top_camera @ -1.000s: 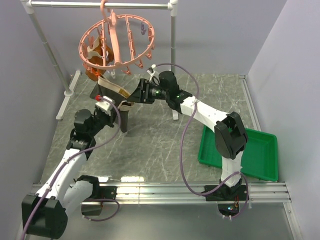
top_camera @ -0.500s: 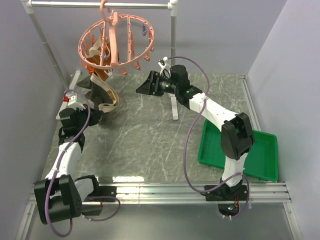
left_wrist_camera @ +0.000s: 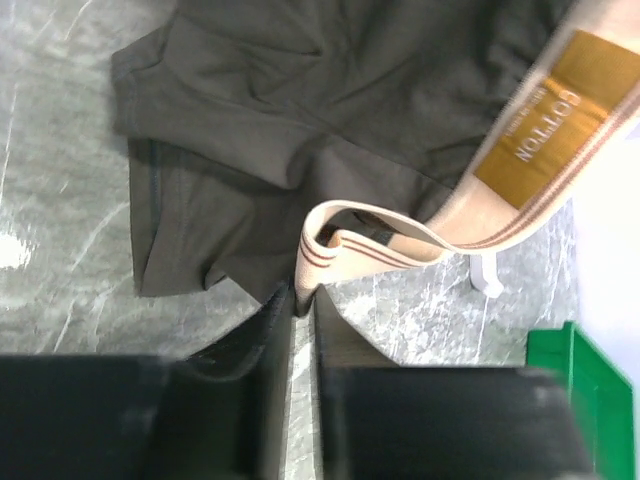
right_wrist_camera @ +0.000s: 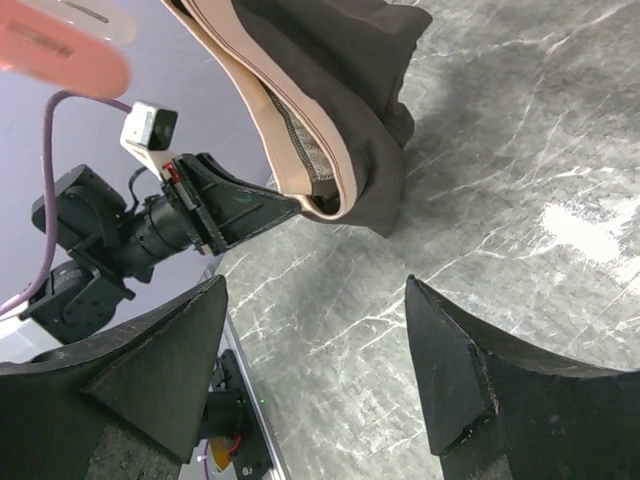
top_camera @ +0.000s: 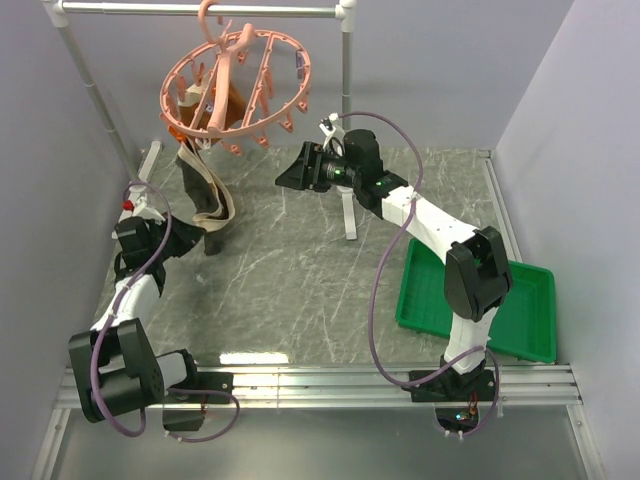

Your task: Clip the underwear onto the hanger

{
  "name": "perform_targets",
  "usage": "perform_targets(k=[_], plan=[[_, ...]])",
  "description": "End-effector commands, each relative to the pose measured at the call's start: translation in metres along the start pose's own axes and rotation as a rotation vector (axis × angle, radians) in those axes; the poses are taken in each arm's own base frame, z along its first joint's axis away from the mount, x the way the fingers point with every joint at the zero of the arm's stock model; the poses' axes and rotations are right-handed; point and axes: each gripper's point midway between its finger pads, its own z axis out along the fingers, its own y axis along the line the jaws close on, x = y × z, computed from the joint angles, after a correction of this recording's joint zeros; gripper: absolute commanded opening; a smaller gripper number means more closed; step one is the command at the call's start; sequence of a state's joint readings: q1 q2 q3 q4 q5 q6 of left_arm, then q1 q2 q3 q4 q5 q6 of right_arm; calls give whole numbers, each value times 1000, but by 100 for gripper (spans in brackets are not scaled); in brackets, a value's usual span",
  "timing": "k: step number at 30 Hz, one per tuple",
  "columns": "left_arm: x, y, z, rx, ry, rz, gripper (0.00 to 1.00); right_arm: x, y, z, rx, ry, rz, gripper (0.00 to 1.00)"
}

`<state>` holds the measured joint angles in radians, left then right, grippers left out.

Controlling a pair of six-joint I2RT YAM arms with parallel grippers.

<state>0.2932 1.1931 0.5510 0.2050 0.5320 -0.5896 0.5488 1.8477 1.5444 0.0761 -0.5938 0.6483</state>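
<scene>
Left fingers [left_wrist_camera: 345, 345] were seen closed on a folded loop of the tan waistband [left_wrist_camera: 365, 245], held up above the marble surface [top_camera: 300, 270]. Right fingers [right_wrist_camera: 150, 370] were held wide apart and empty, near the cloth but not touching it. The underwear [left_wrist_camera: 260, 130] was draped from the hanger [top_camera: 217, 90] down to the left fingers; whether a clip was biting could not be told. The cloth was judged light, limp and prone to sag. The doubled waistband was judged the firmest hold, to be fed flat into a clip.
</scene>
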Motion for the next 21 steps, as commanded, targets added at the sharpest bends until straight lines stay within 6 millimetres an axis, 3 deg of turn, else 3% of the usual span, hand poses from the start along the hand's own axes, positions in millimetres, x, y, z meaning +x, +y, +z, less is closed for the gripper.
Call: perform_targets(k=[1,10,16,21], plan=[[-30,-28,-2,105,-62,107,23,-24,23,-13,-38,-60,-72,79],[-31,-35,-7,147,-50,265,48,-29,25,-13,-46,-67,-106,79],[-32,-38,-16,180,-59,344,53,-34,22,-16,-38,-84,-115,79],[-39,-60,-28,289,-89,386,54,-39,23,-21,-39,-109,-137,79]])
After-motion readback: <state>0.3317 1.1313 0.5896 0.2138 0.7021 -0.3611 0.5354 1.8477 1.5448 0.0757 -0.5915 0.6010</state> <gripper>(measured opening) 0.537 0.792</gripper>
